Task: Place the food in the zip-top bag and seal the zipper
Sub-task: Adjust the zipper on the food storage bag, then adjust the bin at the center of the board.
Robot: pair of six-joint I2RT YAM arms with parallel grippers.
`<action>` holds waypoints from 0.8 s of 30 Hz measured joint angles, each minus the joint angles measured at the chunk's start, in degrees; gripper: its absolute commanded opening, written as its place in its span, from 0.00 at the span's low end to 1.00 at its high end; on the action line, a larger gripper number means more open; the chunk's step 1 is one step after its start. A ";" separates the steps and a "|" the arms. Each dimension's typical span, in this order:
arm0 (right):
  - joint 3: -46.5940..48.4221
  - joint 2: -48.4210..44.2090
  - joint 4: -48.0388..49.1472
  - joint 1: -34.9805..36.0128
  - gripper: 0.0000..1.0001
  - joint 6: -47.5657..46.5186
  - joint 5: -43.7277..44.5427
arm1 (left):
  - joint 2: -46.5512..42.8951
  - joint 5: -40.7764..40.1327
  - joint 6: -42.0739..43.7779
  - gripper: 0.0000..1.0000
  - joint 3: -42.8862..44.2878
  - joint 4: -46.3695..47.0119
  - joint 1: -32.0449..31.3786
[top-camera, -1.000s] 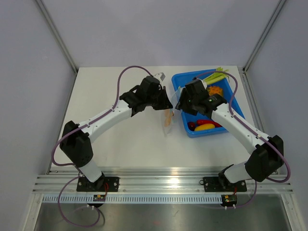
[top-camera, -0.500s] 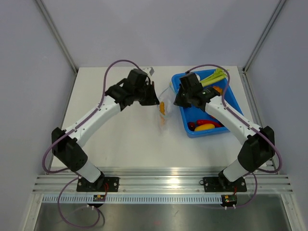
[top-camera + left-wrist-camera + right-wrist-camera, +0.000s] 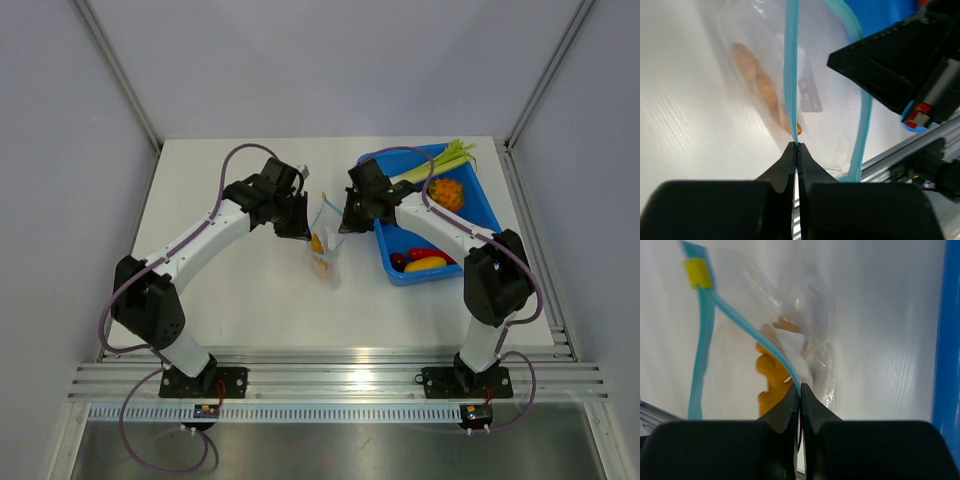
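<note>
– Fingers on the left gripper (image 3: 796, 146): what are they doing?

– They are pressed tight together on the zipper (image 3: 791, 65) of the zip-top bag (image 3: 326, 250), pinching one stretch of the blue-green strip. The right gripper (image 3: 800, 389) is clamped on another stretch of the same strip, and the mouth gapes between the two.

– Why hold it that way?

– My guess is that it keeps the mouth spread. With a gripper on each side, the bag hangs between the arms over the table (image 3: 250, 290) and its contents settle low. I cannot tell whether its bottom rests on the surface.

– Where is the food?

– One lumpy orange cluster (image 3: 770, 377) is inside the bag, below the strip. The red chili-like pieces (image 3: 412, 256) and the yellow piece (image 3: 427, 265) lie in the near end of the blue tray (image 3: 435, 280), just beside the right arm. The round orange fruit (image 3: 447, 192) and the leek (image 3: 437, 163) sit at its far end.

– So how far along is it?

– Partway, I'd judge. Some food is outside the bag and the zipper is unsealed.

– And the catch?

– Both grippers are occupied. One would have to let go to fetch more, and the crinkly film looks limp enough to fold shut once it is released.
</note>
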 measured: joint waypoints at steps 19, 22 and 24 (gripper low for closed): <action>-5.88 -25.75 -9.49 -6.27 0.79 -3.63 15.43 | 1.31 0.59 0.02 0.00 1.42 2.12 0.09; -11.45 -32.04 -11.65 -12.79 0.80 -1.31 17.59 | 1.25 0.59 0.04 0.00 1.42 2.49 0.09; -16.76 -36.28 -13.07 -18.51 0.78 1.03 17.84 | 1.09 0.57 0.04 0.00 1.42 2.58 0.09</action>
